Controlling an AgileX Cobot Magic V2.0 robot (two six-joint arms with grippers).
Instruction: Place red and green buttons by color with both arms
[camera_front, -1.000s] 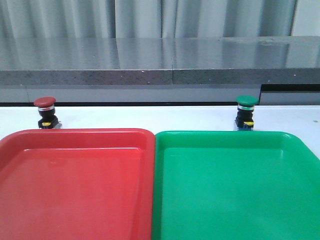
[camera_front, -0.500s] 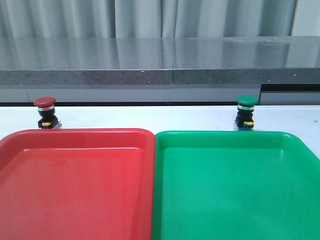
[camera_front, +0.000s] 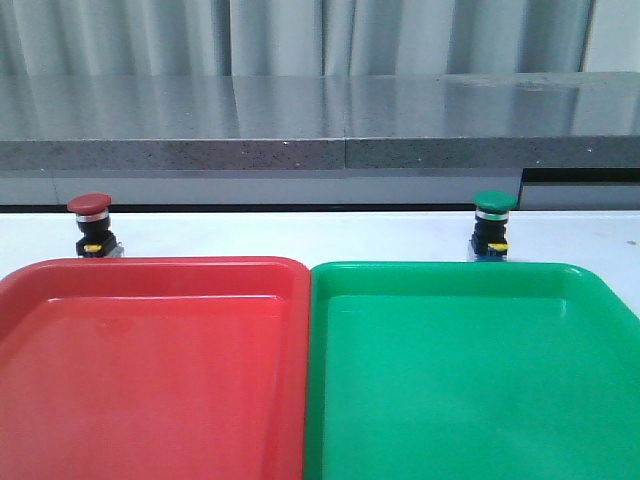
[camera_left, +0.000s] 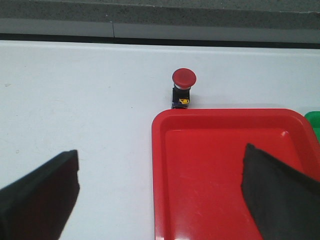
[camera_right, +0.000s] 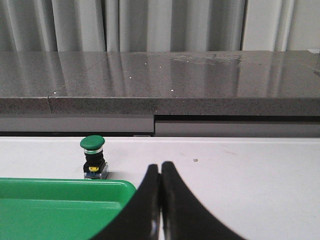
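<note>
The red button (camera_front: 90, 222) stands upright on the white table behind the red tray's far left corner; it also shows in the left wrist view (camera_left: 183, 87). The green button (camera_front: 492, 224) stands upright behind the green tray's far edge; it also shows in the right wrist view (camera_right: 93, 155). My left gripper (camera_left: 161, 165) is open and empty, jaws wide apart, hovering over the red tray's corner, short of the red button. My right gripper (camera_right: 160, 170) is shut and empty, to the right of the green button. Neither arm shows in the front view.
A red tray (camera_front: 150, 275) and a green tray (camera_front: 450, 275) lie side by side at the table's front. A grey stone ledge (camera_front: 320, 130) runs along the back of the white table (camera_front: 300, 235).
</note>
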